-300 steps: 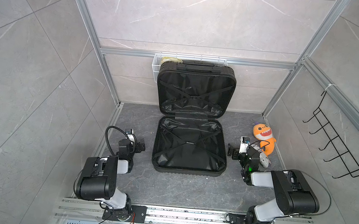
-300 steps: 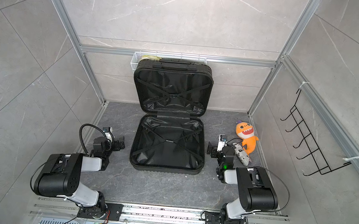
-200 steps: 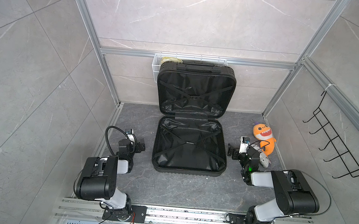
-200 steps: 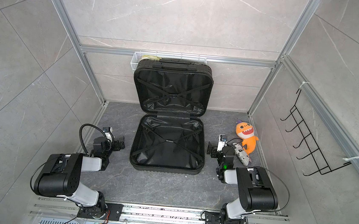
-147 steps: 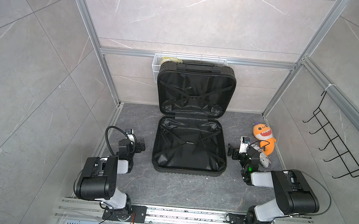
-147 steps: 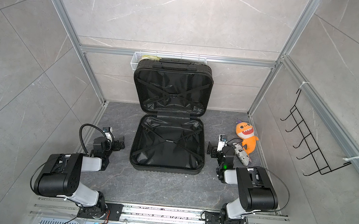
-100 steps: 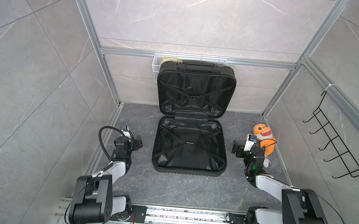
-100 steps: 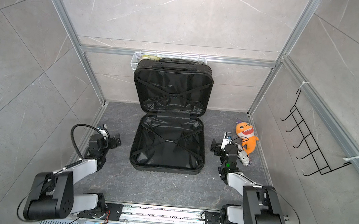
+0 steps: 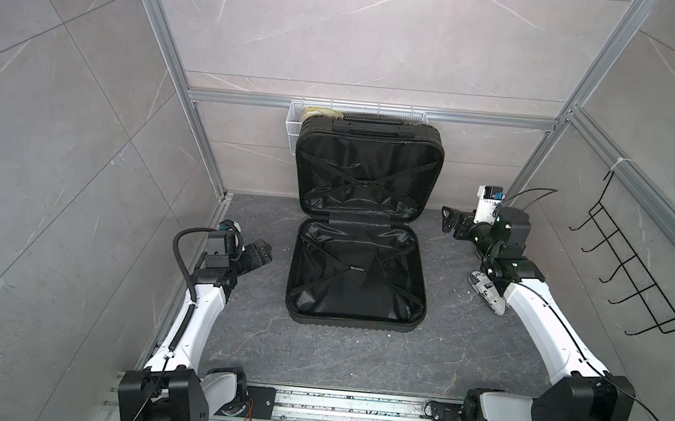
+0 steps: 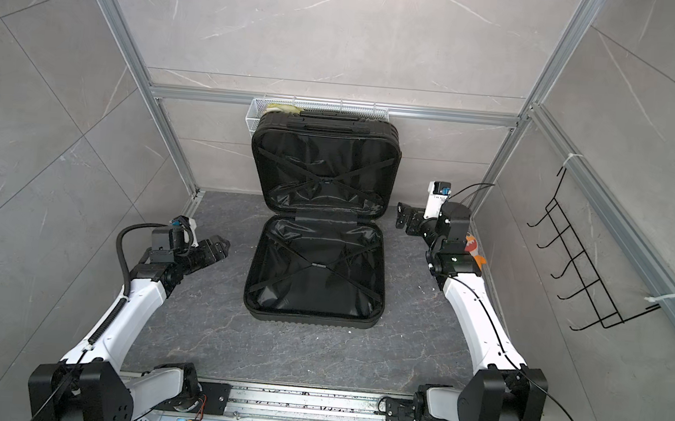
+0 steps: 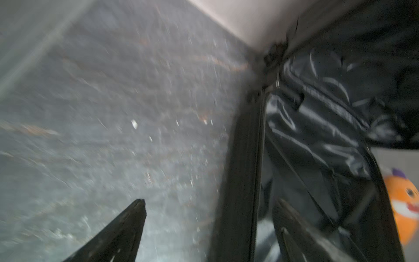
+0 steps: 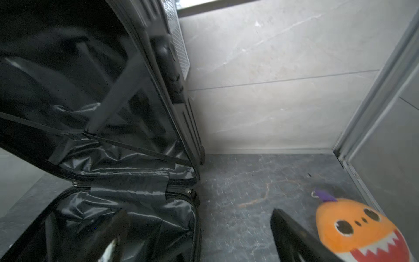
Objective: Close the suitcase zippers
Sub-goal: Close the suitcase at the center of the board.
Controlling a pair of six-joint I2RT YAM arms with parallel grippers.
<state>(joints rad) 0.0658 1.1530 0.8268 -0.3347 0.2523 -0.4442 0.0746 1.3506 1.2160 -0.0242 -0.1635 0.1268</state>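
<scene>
The black suitcase [image 9: 353, 323] lies open in the middle of the floor in both top views. Its base [image 10: 312, 315] is flat and its lid [image 9: 371, 139] stands up against the back wall, with crossed straps inside both halves. The zippers run as a thin black track [image 11: 258, 158] round the rims; the track [image 12: 197, 236] also shows in the right wrist view. My left gripper [image 9: 260, 250] [image 11: 209, 204] hangs open just left of the base, apart from it. My right gripper [image 9: 448, 222] [image 12: 197, 215] is open, raised beside the lid's lower right corner, holding nothing.
An orange shark toy [image 12: 360, 229] [image 10: 475, 248] lies on the floor at the right, behind my right arm. A white patterned object [image 9: 487, 293] lies near it. A wire basket [image 9: 293, 128] hangs on the back wall, a black wire rack [image 9: 630, 278] on the right wall.
Both arms have unfolded and reached forward. The left gripper moved up toward the base's left side; the right gripper rose toward the lid's right edge. The suitcase has not moved.
</scene>
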